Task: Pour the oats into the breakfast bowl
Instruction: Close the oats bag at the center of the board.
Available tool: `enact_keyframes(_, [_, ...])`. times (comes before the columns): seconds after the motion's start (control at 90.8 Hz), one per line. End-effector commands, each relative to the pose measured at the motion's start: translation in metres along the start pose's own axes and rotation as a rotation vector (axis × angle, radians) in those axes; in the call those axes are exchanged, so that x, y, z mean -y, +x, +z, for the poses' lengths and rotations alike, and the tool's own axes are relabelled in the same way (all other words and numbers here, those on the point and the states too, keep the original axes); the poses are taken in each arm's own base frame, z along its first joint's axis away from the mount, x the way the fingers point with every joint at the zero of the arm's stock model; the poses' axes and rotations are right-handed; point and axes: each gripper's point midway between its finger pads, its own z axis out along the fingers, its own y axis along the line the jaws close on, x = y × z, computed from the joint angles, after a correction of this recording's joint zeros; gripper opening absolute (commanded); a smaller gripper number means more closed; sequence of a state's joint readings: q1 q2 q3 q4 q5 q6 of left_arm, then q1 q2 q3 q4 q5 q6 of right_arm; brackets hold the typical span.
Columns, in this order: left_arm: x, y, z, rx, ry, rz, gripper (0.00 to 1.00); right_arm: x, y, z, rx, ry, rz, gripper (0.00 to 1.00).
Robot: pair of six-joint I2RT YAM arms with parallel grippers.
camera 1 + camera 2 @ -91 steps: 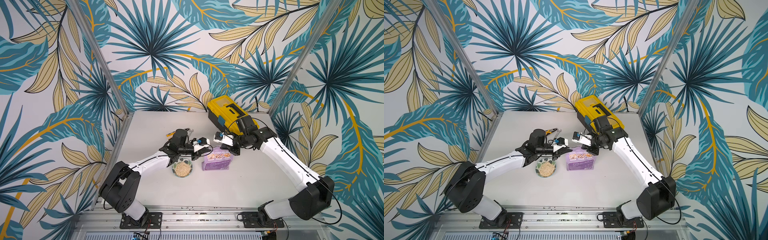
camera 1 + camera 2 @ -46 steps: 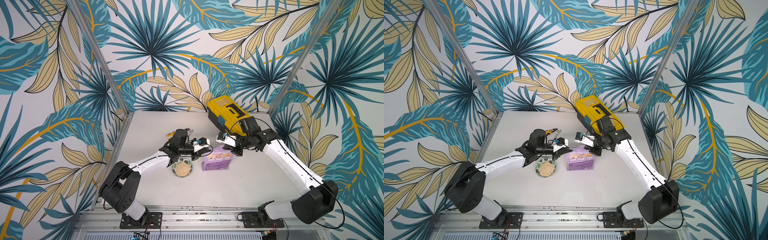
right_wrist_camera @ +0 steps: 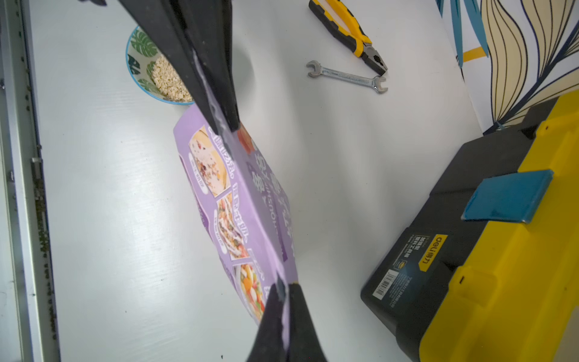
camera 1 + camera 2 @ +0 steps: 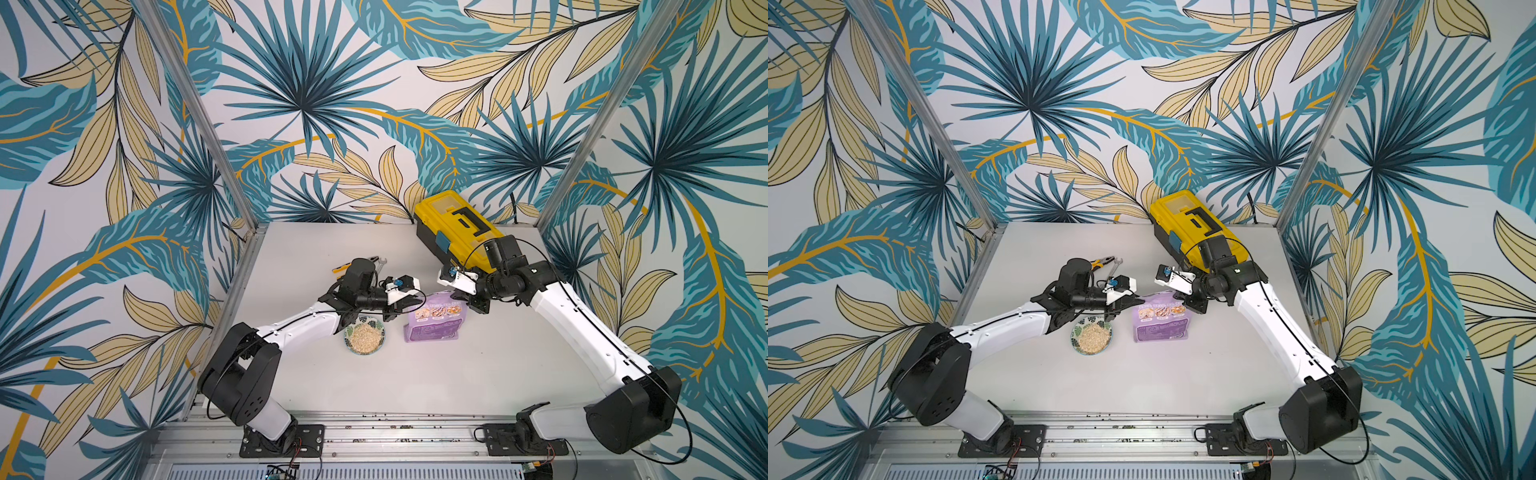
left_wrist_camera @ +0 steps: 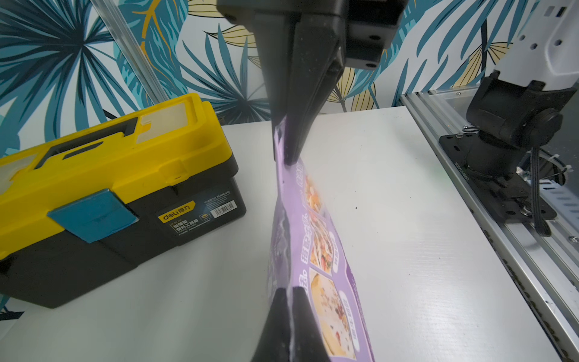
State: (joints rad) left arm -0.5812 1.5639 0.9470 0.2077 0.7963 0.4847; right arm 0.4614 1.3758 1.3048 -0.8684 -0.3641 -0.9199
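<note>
Pinching pouch by both top corners, just beside bowl holding oats.
Clamped on its top edge with left gripper and right gripper; could tip it against bowl or scatter flakes if released unevenly. Cannot make out the mouth, open or sealed, nor contents inside.

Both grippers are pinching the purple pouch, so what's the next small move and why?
Probably open the left gripper and the right gripper to release the pouch: the breakfast bowl already holds a heap of oats, and the pouch seems to stand upright on the table beside it, so pouring looks done.
</note>
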Motion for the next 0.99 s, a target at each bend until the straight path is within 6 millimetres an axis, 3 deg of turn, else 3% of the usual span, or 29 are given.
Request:
enact_keyframes(0.0, [0.005,-0.019,-0.005,0.043,0.027,0.04,0.0,0.004,0.006,-0.004,-0.002,0.035,0.024,0.0])
enact_keyframes(0.099, [0.006,-0.019,-0.005,0.044,0.029,0.039,0.0,0.008,0.005,-0.01,0.01,0.062,0.024,0.24])
enact_keyframes(0.154, [0.006,-0.019,-0.005,0.043,0.028,0.04,0.0,0.008,0.007,-0.012,0.01,0.071,0.025,0.27])
enact_keyframes(0.242, [0.006,-0.018,-0.005,0.039,0.027,0.039,0.0,0.007,0.011,-0.012,0.002,0.07,0.034,0.2])
enact_keyframes(0.352, [0.005,-0.019,-0.005,0.039,0.026,0.042,0.0,0.005,0.014,-0.01,-0.006,0.064,0.041,0.0])
enact_keyframes(0.396, [0.004,-0.018,-0.004,0.04,0.024,0.038,0.0,0.004,0.013,-0.01,0.001,0.058,0.04,0.0])
enact_keyframes(0.518, [0.004,-0.019,0.001,0.042,0.019,0.047,0.15,-0.002,0.002,-0.011,0.062,0.03,0.022,0.0])
enact_keyframes(0.606, [0.004,-0.021,0.006,0.053,0.025,0.059,0.21,-0.003,-0.004,-0.013,0.1,0.029,0.007,0.0])
enact_keyframes(0.793, [0.0,-0.023,0.014,0.063,0.04,0.056,0.25,-0.004,-0.002,-0.01,0.091,0.026,0.0,0.0])
enact_keyframes(0.98, [0.001,-0.02,0.023,0.059,0.061,0.051,0.24,-0.003,-0.002,-0.01,0.095,0.027,0.0,0.0])
